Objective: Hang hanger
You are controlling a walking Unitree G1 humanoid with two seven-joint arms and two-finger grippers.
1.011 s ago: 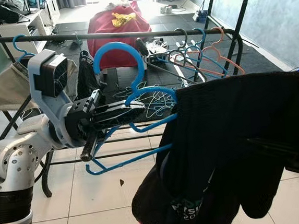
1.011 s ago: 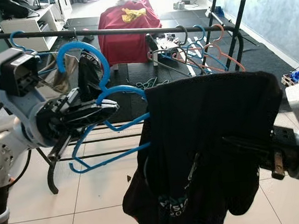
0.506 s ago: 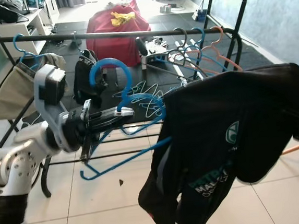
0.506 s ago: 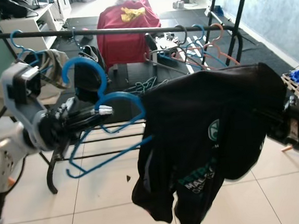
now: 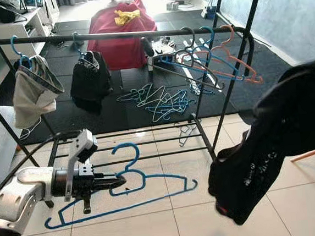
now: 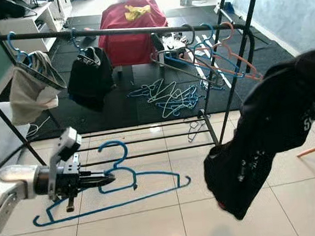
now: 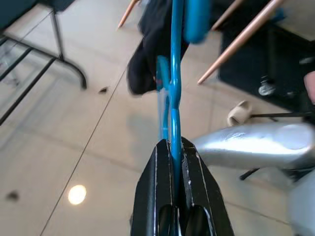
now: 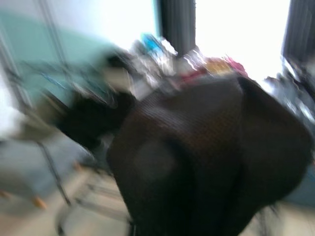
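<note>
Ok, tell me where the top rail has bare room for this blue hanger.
The top rail is bare between the black garment and the empty hangers bunched at its right end. The left end is crowded by the beige garment. The left end effector holds the blue hanger low.

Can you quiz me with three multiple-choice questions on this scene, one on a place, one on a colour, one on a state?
1. Where does the grey garment hang?
A. at the rail's left end
B. on the floor
C. on the red heap

2. What colour is the hanger in the left gripper?
A. orange
B. blue
C. white

3. How do the left gripper's fingers stand?
A. wide open
B. shut on the hanger
C. shut on cloth

Answers: 1 A, it hangs from a hook near the rail's left end. 2 B, the whole frame is blue. 3 B, the left wrist view shows both fingers pinching the blue wire.
</note>
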